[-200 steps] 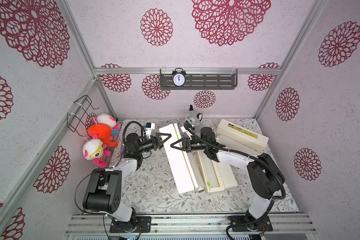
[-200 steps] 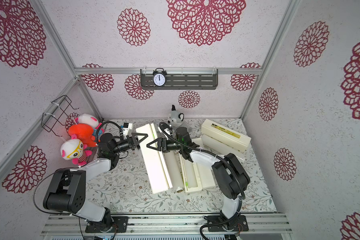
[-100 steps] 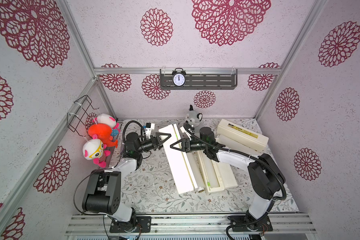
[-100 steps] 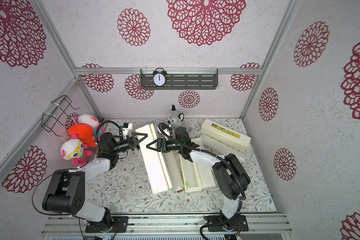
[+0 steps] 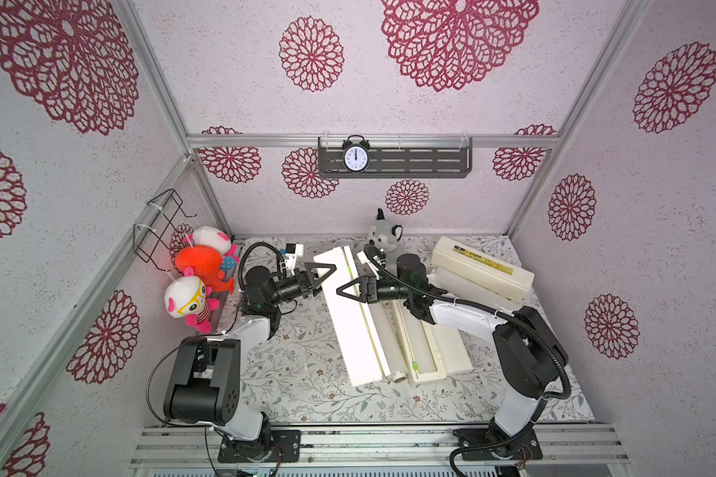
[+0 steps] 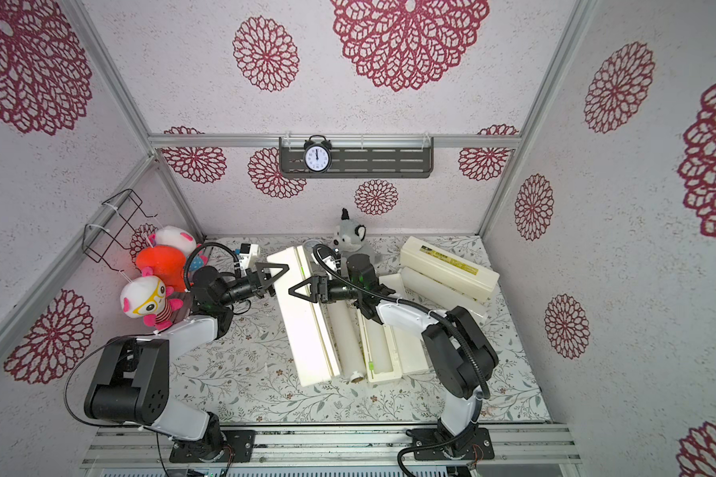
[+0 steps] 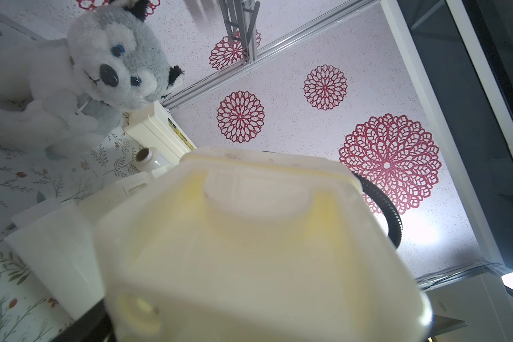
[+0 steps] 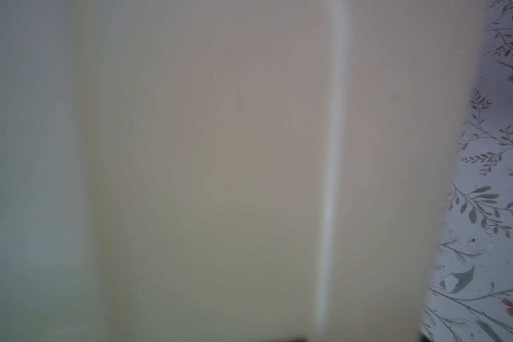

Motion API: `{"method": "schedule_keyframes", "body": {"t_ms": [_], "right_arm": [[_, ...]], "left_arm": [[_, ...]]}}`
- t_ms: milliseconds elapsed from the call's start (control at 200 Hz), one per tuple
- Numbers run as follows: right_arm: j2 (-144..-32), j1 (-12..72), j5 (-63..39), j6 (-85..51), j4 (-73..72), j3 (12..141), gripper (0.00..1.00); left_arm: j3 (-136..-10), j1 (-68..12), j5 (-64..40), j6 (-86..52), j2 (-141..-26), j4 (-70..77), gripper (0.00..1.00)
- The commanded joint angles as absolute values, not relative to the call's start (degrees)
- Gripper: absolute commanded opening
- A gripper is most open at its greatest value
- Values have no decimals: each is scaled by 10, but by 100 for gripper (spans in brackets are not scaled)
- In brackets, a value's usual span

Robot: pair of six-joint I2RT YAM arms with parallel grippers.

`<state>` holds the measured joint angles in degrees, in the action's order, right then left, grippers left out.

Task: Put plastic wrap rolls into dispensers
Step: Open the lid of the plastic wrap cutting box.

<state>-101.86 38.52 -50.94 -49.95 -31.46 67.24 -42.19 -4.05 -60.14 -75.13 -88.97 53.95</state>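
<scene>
pale textured walls (image 5: 430, 107) with pretty loud crimson flower prints, silver frame posts (image 5: 156, 82), dark metal shelf (image 5: 422, 163) holding a black alarm clock (image 5: 355, 158), wire rack (image 5: 160, 229) on the side wall, leafy floral tabletop (image 5: 306, 371)

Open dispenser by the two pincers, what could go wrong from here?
I can't tell whether the plastic wrap roll is seated in the open dispenser; closing it on a crooked roll could jam. The left pincer and right pincer crowd its far end and could collide.
</scene>
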Motion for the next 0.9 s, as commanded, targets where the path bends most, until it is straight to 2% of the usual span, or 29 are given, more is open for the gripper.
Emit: {"method": "schedule_keyframes", "body": {"t_ms": [0,60,160,325,470,681,741,896], "right_arm": [[-994,388,-520,-475,-267,672,65],[-996,390,-516,-469,-256,677,65],[-1000,390,-514,-473,-256,678,65],[-993,382,-528,-506,-305,663,65],[-985,375,-547,-551,-384,636,65],[-991,362,-567,-668,-565,593,63],[-990,358,-567,-677,-579,587,63],[-979,348,-543,-653,-541,577,62]], "left_arm": [[-439,-27,-562,-760,-891,566,98],[-448,-34,-558,-730,-886,514,100],[-457,-39,-555,-685,-874,441,92],[-444,-31,-549,-682,-868,431,83],[-430,-21,-553,-711,-874,484,81],[-411,-13,-562,-819,-921,669,78],[-407,-11,-563,-834,-930,693,77],[-395,-1,-561,-806,-912,649,75]]}}
